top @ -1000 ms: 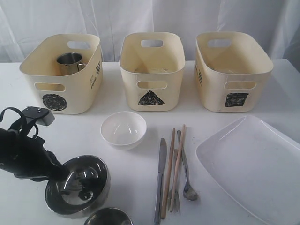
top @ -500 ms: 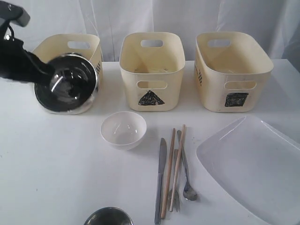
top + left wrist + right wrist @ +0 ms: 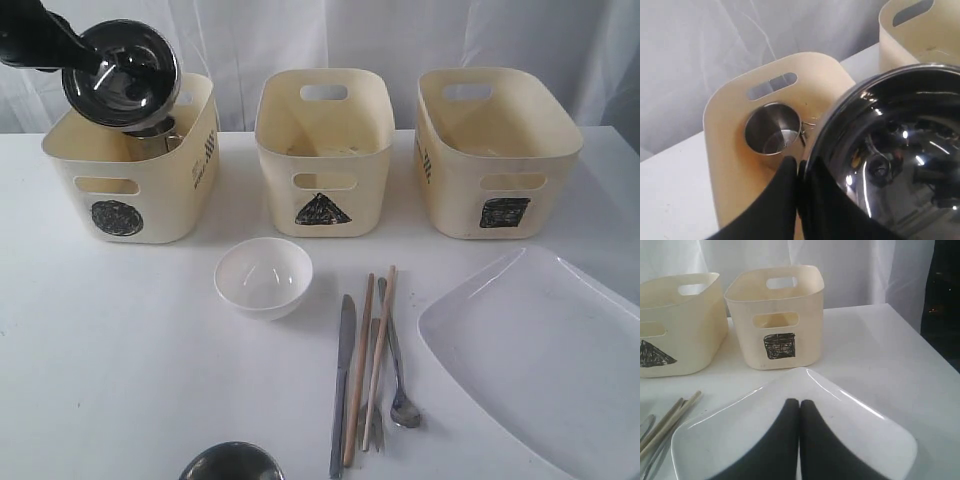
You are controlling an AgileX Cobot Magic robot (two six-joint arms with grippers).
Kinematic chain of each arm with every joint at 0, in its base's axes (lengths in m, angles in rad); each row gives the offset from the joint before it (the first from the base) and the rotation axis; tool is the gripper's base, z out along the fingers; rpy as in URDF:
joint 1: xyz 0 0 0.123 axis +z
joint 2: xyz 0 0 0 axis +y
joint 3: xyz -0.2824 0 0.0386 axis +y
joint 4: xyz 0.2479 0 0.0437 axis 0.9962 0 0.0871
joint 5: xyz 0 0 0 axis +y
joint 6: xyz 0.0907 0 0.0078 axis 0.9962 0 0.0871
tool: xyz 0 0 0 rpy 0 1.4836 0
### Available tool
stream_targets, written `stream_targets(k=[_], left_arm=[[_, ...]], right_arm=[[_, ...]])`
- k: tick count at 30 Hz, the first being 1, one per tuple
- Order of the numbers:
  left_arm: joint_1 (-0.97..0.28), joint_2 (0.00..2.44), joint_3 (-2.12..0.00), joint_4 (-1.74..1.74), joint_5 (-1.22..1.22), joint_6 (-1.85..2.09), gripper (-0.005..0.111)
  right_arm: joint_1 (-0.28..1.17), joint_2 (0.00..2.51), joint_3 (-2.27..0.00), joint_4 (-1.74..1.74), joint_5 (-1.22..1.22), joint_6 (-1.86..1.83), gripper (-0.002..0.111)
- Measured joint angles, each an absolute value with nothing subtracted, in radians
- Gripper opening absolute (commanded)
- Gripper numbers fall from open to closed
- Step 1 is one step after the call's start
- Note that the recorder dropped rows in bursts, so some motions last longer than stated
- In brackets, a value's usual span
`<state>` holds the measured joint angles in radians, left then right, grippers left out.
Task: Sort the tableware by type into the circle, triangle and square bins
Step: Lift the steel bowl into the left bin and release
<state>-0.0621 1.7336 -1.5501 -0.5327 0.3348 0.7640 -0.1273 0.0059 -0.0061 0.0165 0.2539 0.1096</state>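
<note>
Up at ten o'clock on the surface, the left gripper [image 3: 800, 167] pinches the steel bowl [image 3: 122, 60] by its rim and holds it tilted, mouth facing the room, above the circle bin [image 3: 150, 195]. A steel mug [image 3: 772, 129] stands upright inside that bin, just below the bowl's lower edge. To do this well, I'd say the bowl wants levelling and easing toward the bin's six o'clock side, away from the mug. It should then go down well inside the walls before the fingers spread. Let go from up here, it could clang onto the mug or catch the rim and tip out. The right gripper [image 3: 799, 407], pressed together and holding nothing, hovers over the white plate [image 3: 860, 435] at four o'clock.
</note>
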Motion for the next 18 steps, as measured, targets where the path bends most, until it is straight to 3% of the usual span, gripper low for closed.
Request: stream_targets(k=[18], left_arm=[[-0.060,2.053,-1.770,-0.444,0.355,0.741,0.000]], right_arm=[[-0.127,0.006,-0.006,0.016,0.254,0.110,0.000]])
